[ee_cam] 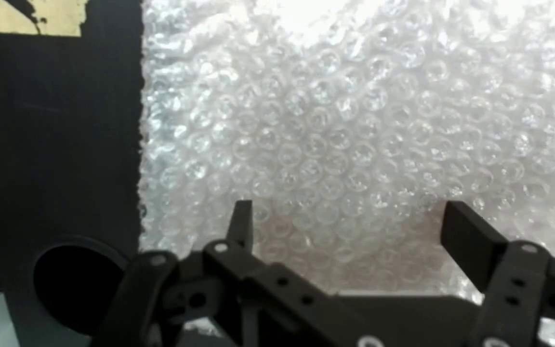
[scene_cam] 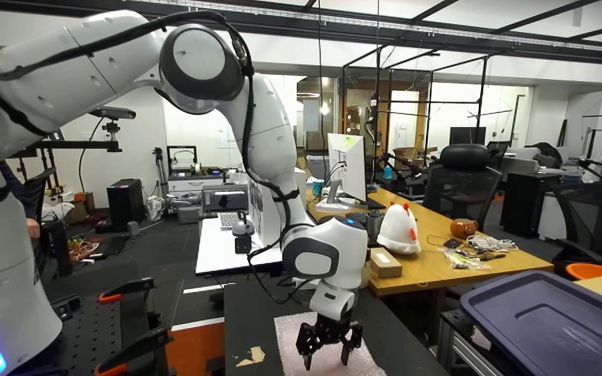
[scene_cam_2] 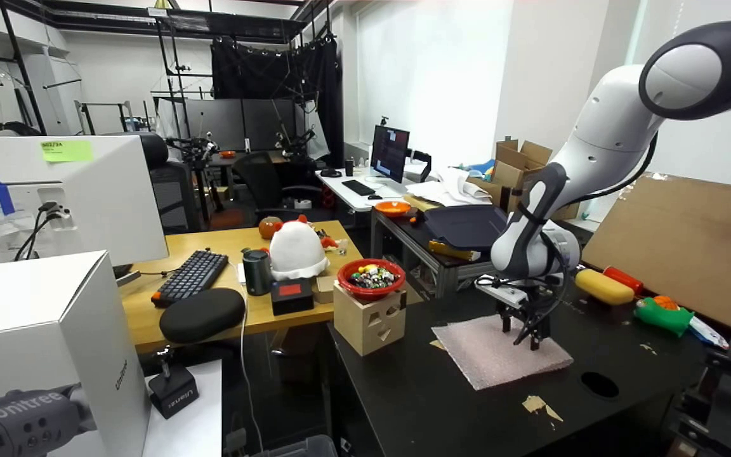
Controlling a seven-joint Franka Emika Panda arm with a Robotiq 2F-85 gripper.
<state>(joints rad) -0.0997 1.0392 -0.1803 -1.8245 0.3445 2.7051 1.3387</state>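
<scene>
My gripper points straight down over a sheet of clear, pinkish bubble wrap lying on a black table. In an exterior view the gripper is over the right part of the bubble wrap. In the wrist view the two black fingers stand wide apart with only bubble wrap between them. The gripper holds nothing. The fingertips are close to the sheet; I cannot tell whether they touch it.
A wooden shape-sorter box bearing a red bowl of small colourful items stands at a table corner. A yellow cylinder, red cylinder and green toy lie along another edge. A round hole is near the sheet.
</scene>
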